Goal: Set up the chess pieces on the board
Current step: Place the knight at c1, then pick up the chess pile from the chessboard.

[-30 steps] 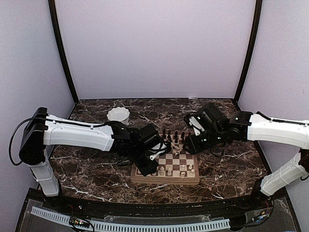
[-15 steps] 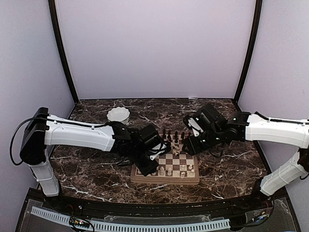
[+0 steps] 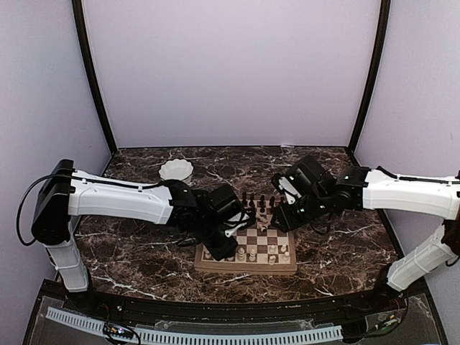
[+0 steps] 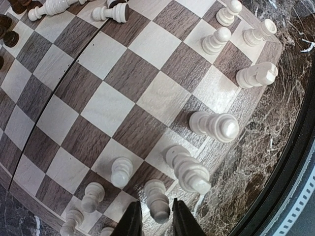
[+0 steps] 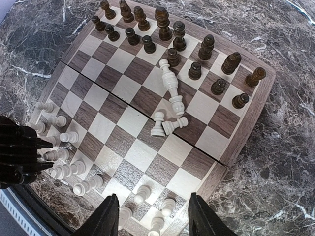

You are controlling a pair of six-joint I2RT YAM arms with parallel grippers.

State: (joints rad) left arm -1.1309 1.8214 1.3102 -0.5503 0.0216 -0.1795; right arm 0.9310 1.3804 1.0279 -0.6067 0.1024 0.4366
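Left end effector (image 4: 156, 204), frame bottom: narrowly parted, straddling upright white bishop (image 4: 155, 191) on chessboard (image 4: 123, 88). Right end effector (image 5: 152, 196): half open, empty, above chessboard.

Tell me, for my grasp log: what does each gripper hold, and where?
Right gripper: nothing. Left gripper straddles a white piece near its top; grip unclear.

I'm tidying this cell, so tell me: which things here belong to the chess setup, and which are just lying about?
Belongs to the job:
chessboard
dark pieces
white pieces
toppled white pieces mid-board

Just lying about:
white scalloped dish, on the marble table beyond the board
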